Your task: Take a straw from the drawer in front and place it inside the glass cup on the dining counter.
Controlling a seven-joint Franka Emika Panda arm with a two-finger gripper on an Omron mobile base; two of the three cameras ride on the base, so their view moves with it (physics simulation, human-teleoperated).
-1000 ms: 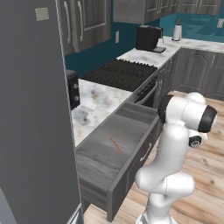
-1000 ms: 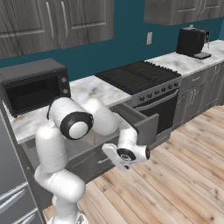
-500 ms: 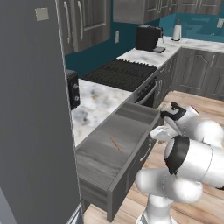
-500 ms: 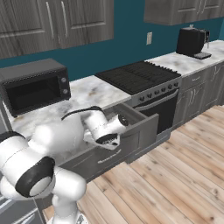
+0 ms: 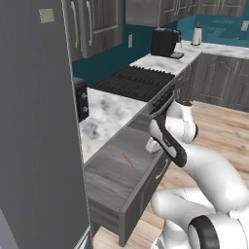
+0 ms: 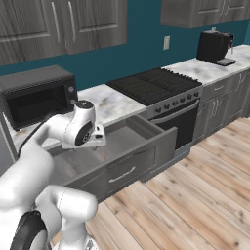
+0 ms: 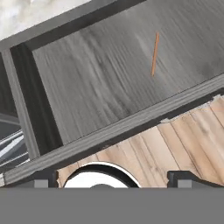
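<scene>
Gripper (image 7: 112,178) fingertips stand wide apart, holding nothing, above the drawer's (image 7: 131,124) front edge. Straw (image 7: 154,54) lies flat on the drawer floor beyond, alone. I judge: centre over its middle, turn jaws across it, descend low.

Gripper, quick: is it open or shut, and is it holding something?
Gripper: open and empty, above the open drawer; the straw lies on the drawer floor, untouched.
</scene>
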